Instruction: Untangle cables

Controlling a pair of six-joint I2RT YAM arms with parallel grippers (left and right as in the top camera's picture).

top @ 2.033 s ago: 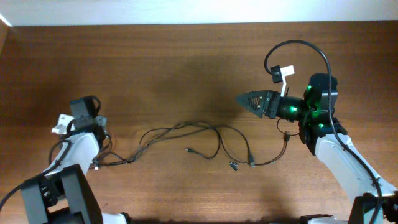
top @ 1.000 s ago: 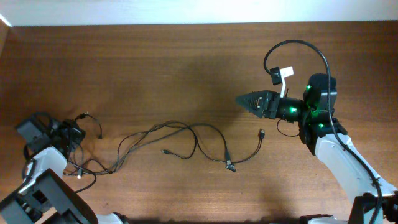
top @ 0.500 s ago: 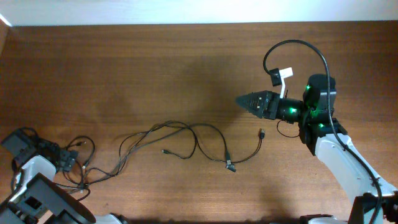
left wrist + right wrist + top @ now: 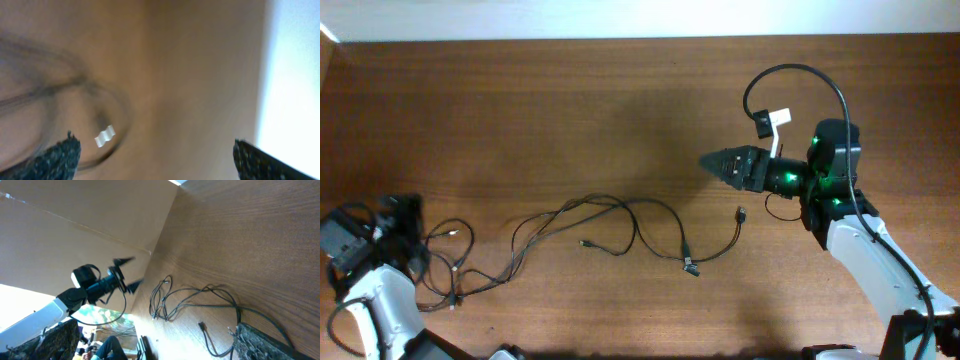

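Wood table: overhead shows cables whole; left wrist blurred.

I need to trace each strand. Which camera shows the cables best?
The overhead view: the cables appear spread out, nearly whole and sharp. The right wrist view shows them smaller and at a slant. The left wrist view gives only blurred strands.

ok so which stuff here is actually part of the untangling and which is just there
Job: thin black cables, spread across the middle of the table, loosely bunched at the left.
Not the job: thick black cable looped over the right arm; white tag beside it.
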